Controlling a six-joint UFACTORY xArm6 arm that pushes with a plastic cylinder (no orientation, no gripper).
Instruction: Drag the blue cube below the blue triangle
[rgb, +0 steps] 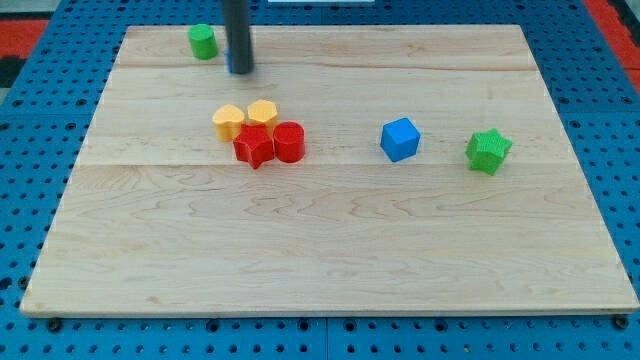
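The blue cube (400, 139) sits right of the board's middle. My tip (240, 71) rests near the view's top left, far to the upper left of the cube. A sliver of a blue block (230, 64) shows at the rod's left edge; the rod hides most of it, so its shape cannot be made out.
A green cylinder (203, 41) stands left of the rod. Two yellow blocks (229, 121) (263, 113), a red star (254, 146) and a red cylinder (289, 142) are clustered below the rod. A green star (488, 150) lies right of the cube. All are on the wooden board (320, 240).
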